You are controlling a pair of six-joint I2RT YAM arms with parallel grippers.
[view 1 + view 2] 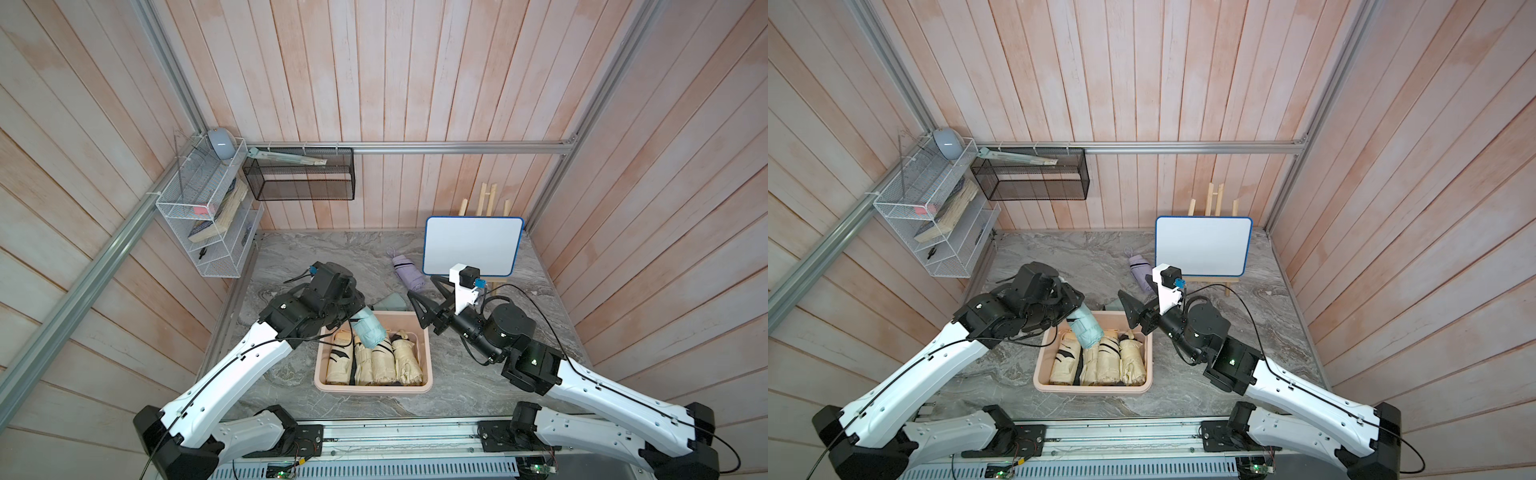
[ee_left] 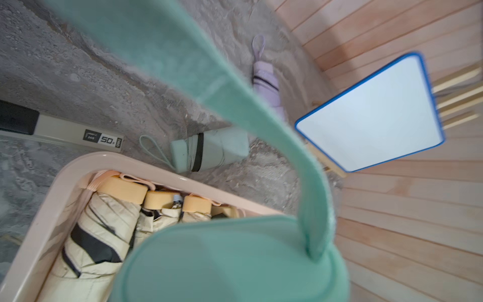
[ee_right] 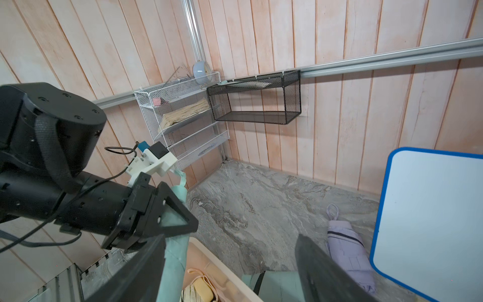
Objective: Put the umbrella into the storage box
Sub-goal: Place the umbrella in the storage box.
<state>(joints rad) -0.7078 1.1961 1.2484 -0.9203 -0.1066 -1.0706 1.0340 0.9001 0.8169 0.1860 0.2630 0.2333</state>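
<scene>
**One mint umbrella (image 1: 370, 328) clamped in my left claw (image 3: 173, 224)**

My left claw grips it near the handle end. From there it slants down, with its lower end over the middle of the storage box (image 1: 374, 390), above four beige umbrellas (image 1: 374, 361) lying side by side inside. I cannot tell whether it touches them. My right claw (image 1: 422, 286) hovers by the box's far right corner, fingers wide apart and nothing between them. Under it, a second mint umbrella (image 2: 209, 150) lies on the table (image 1: 316, 257), just beside the box's far rim. Ahead of that claw, a lilac umbrella (image 1: 407, 272) lies near the whiteboard (image 1: 473, 245).
</scene>
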